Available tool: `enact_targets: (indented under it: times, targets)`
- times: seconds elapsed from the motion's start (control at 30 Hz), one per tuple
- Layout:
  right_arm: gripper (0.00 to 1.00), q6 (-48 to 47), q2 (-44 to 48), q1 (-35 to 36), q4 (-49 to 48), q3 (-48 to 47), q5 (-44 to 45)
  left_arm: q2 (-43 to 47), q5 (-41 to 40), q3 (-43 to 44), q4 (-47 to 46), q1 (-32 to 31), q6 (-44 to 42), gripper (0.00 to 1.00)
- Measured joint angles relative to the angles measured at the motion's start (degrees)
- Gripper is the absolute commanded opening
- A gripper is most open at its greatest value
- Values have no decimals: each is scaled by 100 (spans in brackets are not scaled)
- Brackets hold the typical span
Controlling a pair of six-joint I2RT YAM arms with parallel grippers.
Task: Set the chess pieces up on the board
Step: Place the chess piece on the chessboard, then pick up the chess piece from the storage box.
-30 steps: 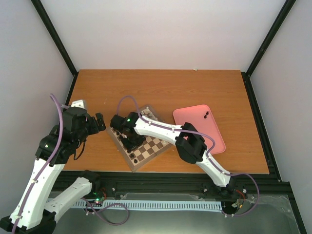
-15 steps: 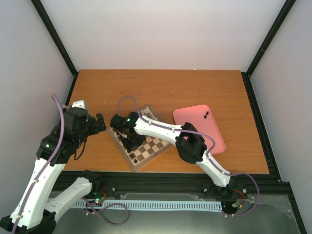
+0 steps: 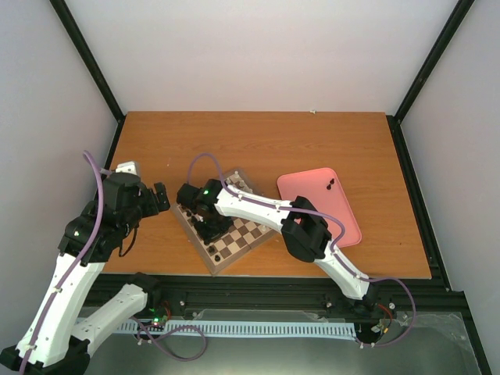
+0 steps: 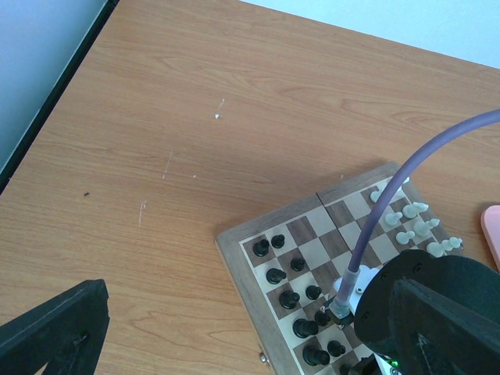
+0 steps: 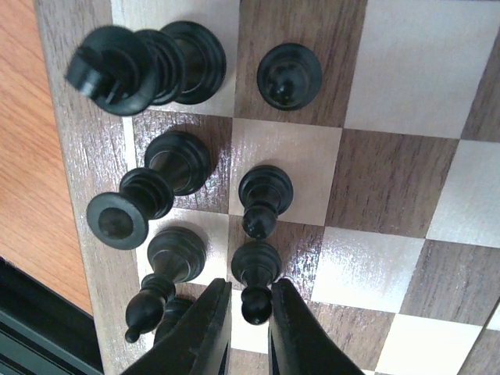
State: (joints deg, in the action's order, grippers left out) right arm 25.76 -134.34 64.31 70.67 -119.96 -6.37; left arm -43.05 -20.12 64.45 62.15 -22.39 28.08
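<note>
a pink tray is seen on the table, right of the board, with two small dark pieces in its far corner. black chess pieces are crowded along the board's left end; white pieces are lined up at the opposite end. the right hand is narrowly parted around a black pawn, with a sliver of gap on one side. the left hand is held left of the board; it is wide open.

Black chess pieces, brown-and-cream checkered board, cream figures, pink tray, orange-brown wood-grain table
</note>
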Motion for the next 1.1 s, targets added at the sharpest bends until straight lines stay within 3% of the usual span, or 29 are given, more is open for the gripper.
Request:
enact_targets:
  times: [0.23,0.37,1.1]
  targets:
    - [19,0,0,0,2,0,-2,0,2,0,55,0,-2,100]
    - [29,-11,0,0,9,0,57,4,2,0,57,0,-2,100]
    - [32,-140,756,-109,61,332,321,4,42,-35,52,0,2,100]
